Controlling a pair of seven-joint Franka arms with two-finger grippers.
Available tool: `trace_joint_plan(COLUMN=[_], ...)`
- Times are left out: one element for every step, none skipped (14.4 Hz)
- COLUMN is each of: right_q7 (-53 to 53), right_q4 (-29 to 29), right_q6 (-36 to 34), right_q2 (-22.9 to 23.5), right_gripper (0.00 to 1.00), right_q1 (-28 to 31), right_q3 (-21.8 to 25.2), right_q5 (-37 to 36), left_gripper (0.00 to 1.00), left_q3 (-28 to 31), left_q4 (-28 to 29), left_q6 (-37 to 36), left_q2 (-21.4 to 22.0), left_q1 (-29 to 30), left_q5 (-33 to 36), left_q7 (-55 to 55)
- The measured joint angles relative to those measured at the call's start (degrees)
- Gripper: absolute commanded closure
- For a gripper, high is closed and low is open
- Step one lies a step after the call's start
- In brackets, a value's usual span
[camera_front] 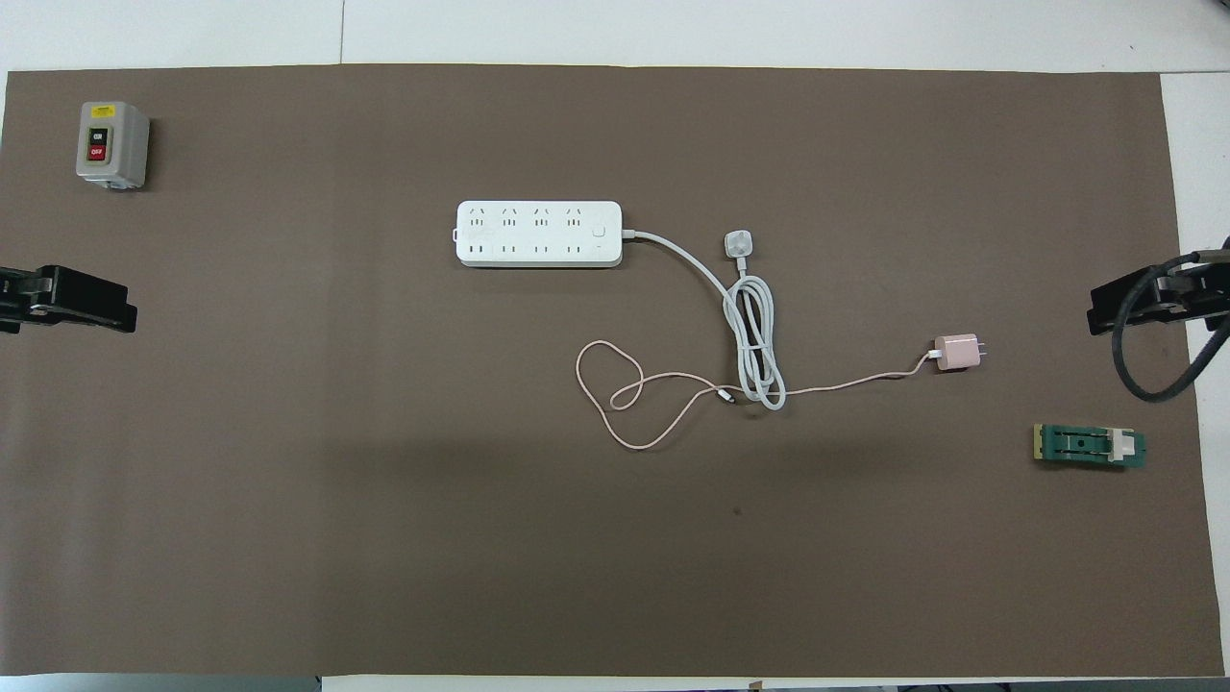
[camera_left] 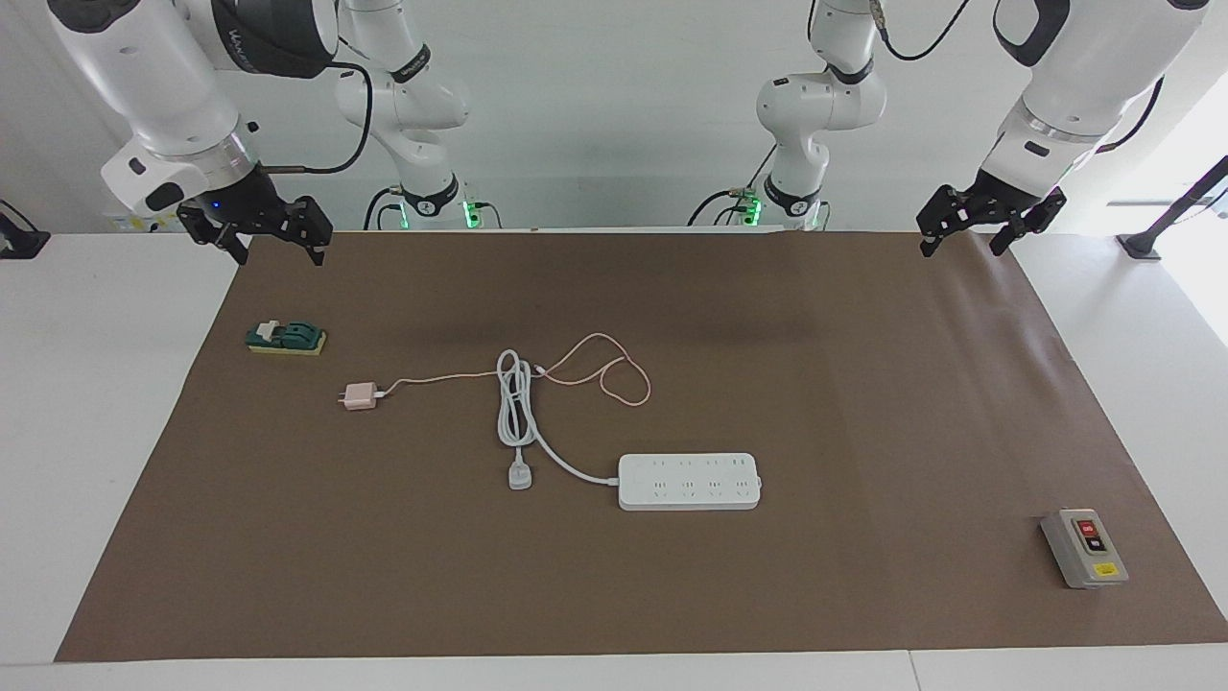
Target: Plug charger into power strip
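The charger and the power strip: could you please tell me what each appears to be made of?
The charger looks like smooth pale-pink plastic: a uniform, rounded cube shape, with two thin prongs that seem to be metal, and a thin pink cable with a likely rubbery sheath. The power strip appears to be matte-to-satin white moulded plastic, judging by its rounded corners and even surface; its thick white cord looks rubber- or vinyl-coated.
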State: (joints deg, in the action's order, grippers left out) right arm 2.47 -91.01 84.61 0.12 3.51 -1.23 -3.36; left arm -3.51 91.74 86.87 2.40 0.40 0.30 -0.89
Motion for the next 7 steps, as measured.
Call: trace_joint_plan(right_q7=[0.00,0.00,0.00,0.00,0.00,0.00,0.00], right_q4=[0.00,0.00,0.00,0.00,0.00,0.00,0.00], right_q6=[0.00,0.00,0.00,0.00,0.03,0.18,0.38], right_q2=[0.00,0.00,0.00,0.00,0.00,0.00,0.00], right_gripper=[0.00,0.00,0.00,0.00,0.00,0.00,0.00], right_q1=[0.00,0.00,0.00,0.01,0.05,0.14,0.28], right_q3=[0.00,0.00,0.01,0.04,0.10,0.17,0.23], right_q5=[0.00,0.00,0.00,0.00,0.00,0.00,0.00], left_gripper=[0.00,0.00,0.00,0.00,0.00,0.00,0.00], left_q3=[0.02,0.03,0.03,0.03,0.03,0.05,0.09], left_q4=[0.00,0.00,0.00,0.00,0.00,0.00,0.00], left_q6=[0.00,0.00,0.00,0.00,0.00,0.00,0.00], left_q2=[0.02,0.05,0.08,0.11,0.14,0.18,0.19], left_q1=[0.00,0.00,0.00,0.00,0.00,0.00,0.00], left_q5=[0.00,0.00,0.00,0.00,0.00,0.00,0.00], left_q7=[0.00,0.00,0.00,0.00,0.00,0.00,0.00])
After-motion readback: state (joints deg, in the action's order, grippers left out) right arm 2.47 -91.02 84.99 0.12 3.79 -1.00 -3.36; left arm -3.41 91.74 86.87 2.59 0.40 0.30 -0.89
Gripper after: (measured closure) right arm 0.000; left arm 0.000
